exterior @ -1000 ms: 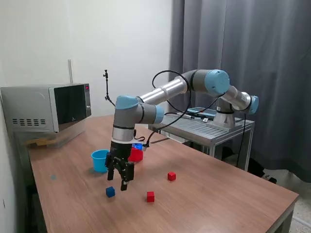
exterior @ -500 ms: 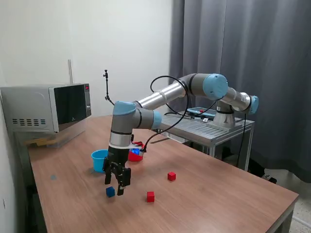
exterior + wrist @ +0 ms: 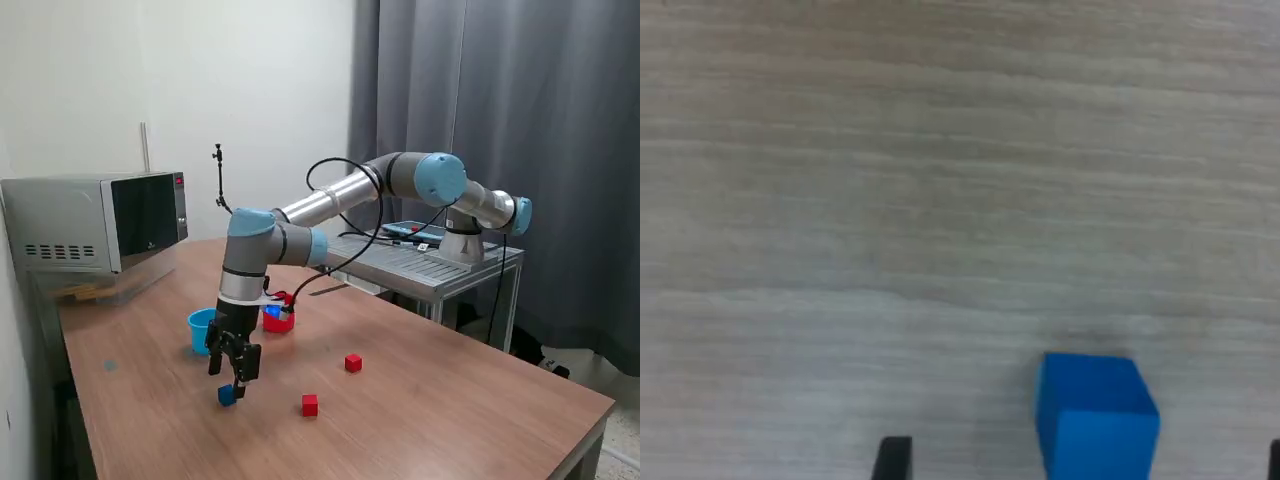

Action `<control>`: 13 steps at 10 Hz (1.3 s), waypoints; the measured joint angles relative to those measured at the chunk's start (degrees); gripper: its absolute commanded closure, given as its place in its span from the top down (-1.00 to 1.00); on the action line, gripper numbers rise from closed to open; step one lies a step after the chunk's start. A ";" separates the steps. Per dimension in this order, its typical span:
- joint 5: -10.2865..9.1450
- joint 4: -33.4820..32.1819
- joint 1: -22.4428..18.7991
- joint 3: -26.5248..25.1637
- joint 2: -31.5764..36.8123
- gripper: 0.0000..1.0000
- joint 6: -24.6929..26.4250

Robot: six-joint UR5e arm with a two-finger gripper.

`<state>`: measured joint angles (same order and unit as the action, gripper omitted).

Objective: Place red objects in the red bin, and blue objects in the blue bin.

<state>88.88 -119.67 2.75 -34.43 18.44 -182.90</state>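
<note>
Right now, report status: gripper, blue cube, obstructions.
Gripper open, hovering just above the blue cube, fingertips straddling it, no contact. Cube on the table, light blue cup behind. Nothing in the way.

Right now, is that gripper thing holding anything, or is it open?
Gripper: open and empty, hanging just above the blue cube, which sits on the table between its fingers.

Gripper dropped toward the blue cube
The gripper [image 3: 231, 373] swung leftward in the exterior view and lowered over the blue cube [image 3: 227, 395].
</note>
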 measured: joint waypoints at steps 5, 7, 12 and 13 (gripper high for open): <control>-0.05 0.05 0.40 0.35 -0.23 1.00 0.00; -0.33 0.05 0.28 0.37 -0.30 1.00 0.02; -1.23 0.06 -0.09 -0.74 -0.32 1.00 0.09; -1.54 0.05 -0.14 -1.08 -0.29 1.00 0.09</control>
<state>87.34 -119.62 2.61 -35.50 18.15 -182.81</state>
